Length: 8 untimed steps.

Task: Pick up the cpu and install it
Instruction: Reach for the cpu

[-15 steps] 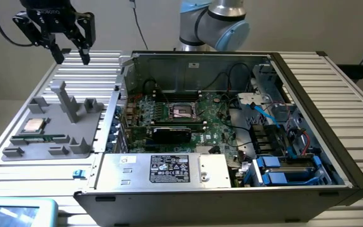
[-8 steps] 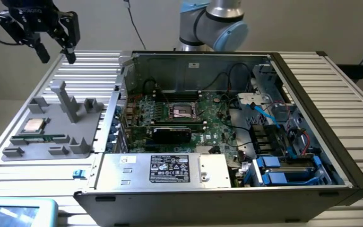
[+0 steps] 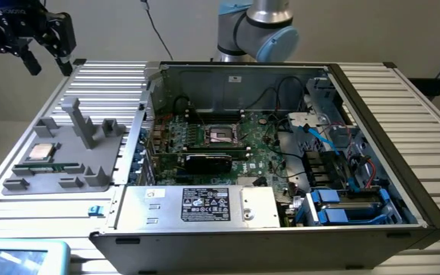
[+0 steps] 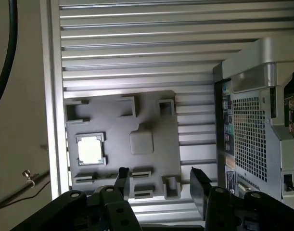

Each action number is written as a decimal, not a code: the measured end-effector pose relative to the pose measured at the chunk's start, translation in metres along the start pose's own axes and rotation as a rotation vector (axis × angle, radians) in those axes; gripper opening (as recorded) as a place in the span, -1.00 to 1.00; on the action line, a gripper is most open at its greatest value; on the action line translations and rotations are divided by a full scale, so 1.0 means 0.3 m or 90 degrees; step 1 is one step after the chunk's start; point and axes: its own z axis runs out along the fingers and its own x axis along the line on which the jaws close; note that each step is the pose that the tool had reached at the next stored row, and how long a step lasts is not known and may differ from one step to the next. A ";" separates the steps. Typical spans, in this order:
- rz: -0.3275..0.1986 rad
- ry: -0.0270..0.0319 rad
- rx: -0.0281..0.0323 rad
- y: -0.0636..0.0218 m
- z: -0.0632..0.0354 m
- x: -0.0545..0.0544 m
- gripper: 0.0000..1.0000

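Note:
The cpu [image 3: 39, 152] [image 4: 91, 149], a small square chip with a shiny silver top, lies in a pocket of the grey holder tray [image 3: 67, 143] [image 4: 151, 115] on the exterior view's left. My gripper [image 3: 50, 67] [image 4: 159, 185] hangs high over the table's back left corner, well apart from the cpu. Its two black fingers [image 4: 197, 187] stand open with nothing between them. The square metal-framed socket [image 3: 222, 135] sits in the middle of the green motherboard inside the open computer case [image 3: 373, 143].
A long green memory stick [image 3: 48, 168] lies in the tray in front of the cpu, between short grey blocks [image 3: 78, 120]. The case holds a labelled power supply box [image 3: 204, 204], a black card [image 3: 208, 162], cables and blue drive bays [image 3: 342, 206]. The robot base [image 3: 254, 28] stands behind.

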 end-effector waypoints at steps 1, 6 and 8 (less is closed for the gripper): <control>0.000 0.0000 0.0000 0.001 0.000 0.016 0.23; 0.000 0.0000 0.0000 0.004 -0.002 0.092 0.23; 0.000 0.0000 0.0000 0.005 -0.002 0.123 0.23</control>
